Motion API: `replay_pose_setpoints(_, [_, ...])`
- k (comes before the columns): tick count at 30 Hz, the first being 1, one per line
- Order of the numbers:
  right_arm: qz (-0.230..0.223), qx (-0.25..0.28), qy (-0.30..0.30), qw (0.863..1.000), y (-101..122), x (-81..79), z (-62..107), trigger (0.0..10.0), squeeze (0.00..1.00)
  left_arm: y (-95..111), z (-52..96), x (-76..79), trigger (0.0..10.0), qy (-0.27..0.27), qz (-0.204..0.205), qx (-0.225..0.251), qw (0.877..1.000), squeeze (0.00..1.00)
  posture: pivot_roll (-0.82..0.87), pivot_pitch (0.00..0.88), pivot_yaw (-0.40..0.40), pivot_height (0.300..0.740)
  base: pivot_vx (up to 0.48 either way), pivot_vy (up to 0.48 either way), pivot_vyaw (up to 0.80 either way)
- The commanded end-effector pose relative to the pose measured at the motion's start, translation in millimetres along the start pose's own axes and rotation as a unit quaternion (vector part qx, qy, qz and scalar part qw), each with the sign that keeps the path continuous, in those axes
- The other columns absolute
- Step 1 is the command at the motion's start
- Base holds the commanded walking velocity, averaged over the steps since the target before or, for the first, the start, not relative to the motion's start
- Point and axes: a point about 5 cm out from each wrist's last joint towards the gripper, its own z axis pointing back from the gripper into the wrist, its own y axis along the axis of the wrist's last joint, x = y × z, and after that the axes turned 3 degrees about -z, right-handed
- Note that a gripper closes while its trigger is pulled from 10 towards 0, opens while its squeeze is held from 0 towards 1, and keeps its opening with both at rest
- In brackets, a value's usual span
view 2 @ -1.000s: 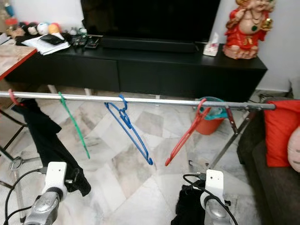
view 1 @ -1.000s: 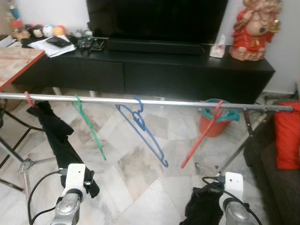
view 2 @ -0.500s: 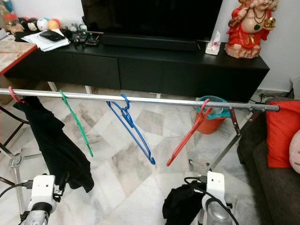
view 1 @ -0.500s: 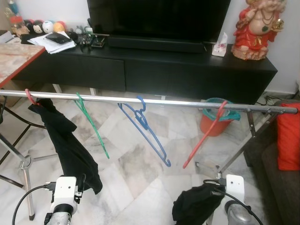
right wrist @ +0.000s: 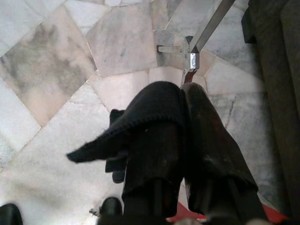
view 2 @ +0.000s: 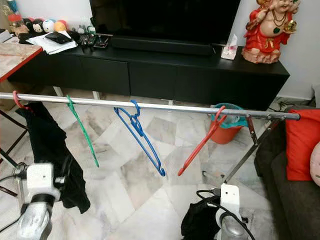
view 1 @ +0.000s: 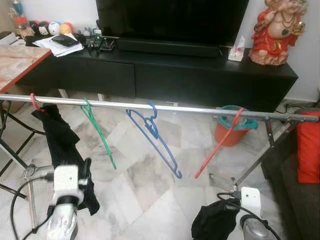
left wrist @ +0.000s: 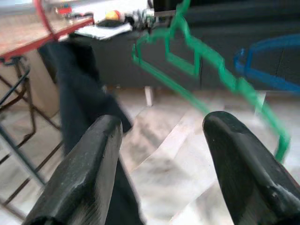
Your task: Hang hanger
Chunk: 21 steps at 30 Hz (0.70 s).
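Black cloth point(right wrist: 154, 112) is being clamped in the right gripper point(right wrist: 183, 140) while the left gripper point(left wrist: 161, 154), fingers apart, is best being lined up squarely with the green hanger point(view 1: 100, 132) on the steel rail point(view 1: 190, 108).

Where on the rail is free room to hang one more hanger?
The widest bare stretch of the rail lies between the blue hanger and the red hanger. A shorter gap sits between the green hanger and the blue one. The rail's left end is crowded by the black garment.
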Motion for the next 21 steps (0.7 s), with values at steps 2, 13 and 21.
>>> replay_pose_setpoints(2, [0.004, -0.006, -0.001, 1.000, -2, 2.9, 0.4, 10.0, 0.00, 3, -7.1, 1.0, 10.0, 0.002, 0.025, -0.009, 1.000, 0.00, -0.06, 0.000, -0.051, 0.740, 0.000, 0.000, 0.00])
replay_pose_setpoints(13, [0.003, -0.006, 0.000, 1.000, -1, -1.5, -0.2, 10.0, 0.00, 29, -41.9, 8.6, 10.0, -0.017, 0.094, -0.007, 0.995, 1.00, -0.07, 0.000, -0.044, 0.740, 0.000, 0.000, 0.00])
replay_pose_setpoints(21, [0.005, -0.015, 0.000, 1.000, -4, -0.6, 0.5, 10.0, 0.00, 41, -59.1, 6.5, 10.0, -0.010, 0.105, -0.021, 0.994, 1.00, -0.07, 0.000, -0.050, 0.740, 0.000, 0.000, 0.00])
